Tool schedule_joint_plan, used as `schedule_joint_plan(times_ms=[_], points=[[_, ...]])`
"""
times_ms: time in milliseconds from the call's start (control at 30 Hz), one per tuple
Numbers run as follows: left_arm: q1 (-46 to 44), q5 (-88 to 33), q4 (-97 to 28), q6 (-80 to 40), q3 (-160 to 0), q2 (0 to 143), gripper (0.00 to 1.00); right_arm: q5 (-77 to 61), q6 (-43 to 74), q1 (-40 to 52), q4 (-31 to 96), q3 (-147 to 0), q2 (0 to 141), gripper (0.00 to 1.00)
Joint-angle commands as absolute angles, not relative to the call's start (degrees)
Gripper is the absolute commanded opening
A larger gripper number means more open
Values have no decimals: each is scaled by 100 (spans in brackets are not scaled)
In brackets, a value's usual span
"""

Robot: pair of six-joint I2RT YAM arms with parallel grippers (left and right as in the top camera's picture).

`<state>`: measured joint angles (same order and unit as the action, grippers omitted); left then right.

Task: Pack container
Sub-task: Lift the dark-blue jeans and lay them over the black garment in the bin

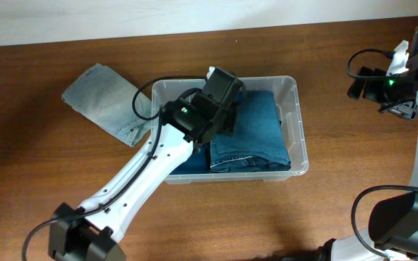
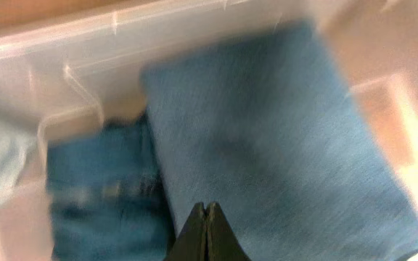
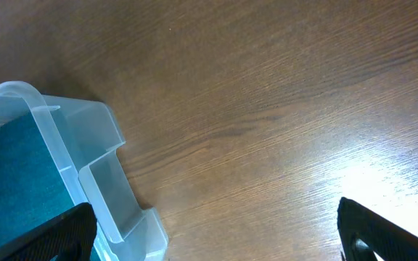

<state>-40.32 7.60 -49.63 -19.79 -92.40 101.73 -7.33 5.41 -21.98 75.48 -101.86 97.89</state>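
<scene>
A clear rectangular plastic container (image 1: 300,134) holds folded blue jeans (image 1: 263,127); it is likely light, stiff and slick, best held by its rim. The left gripper (image 2: 207,232) is pinched shut, empty; the right gripper (image 3: 216,235) spreads wide.

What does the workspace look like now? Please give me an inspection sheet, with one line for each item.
Surface: brown wooden table.
Job's things: the clear container holds folded blue jeans, with a darker fold beside them. A pale denim piece lies outside, at the container's left side.
Clutter: nothing seen.
End effectors: the left end effector is shut on nothing, over the jeans. The right end effector is open and empty, over bare table near a container corner.
Cables: black cables loop at the right arm.
Surroundings: pale wall behind the table.
</scene>
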Motion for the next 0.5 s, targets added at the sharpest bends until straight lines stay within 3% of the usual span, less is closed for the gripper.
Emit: schedule_joint_plan(times_ms=[0,233,467], points=[[-3997,607,-5380,-2246,-9284,10694,1,-703,541,-2178,7561,-10156,9736,99],[-4003,-832,-5712,-1953,-9273,11743,1,-703,539,-2178,7566,-10158,9736,99],[-3854,-639,-6007,-1918,-9450,11830,1,-703,539,-2178,7566,-10156,9736,99]])
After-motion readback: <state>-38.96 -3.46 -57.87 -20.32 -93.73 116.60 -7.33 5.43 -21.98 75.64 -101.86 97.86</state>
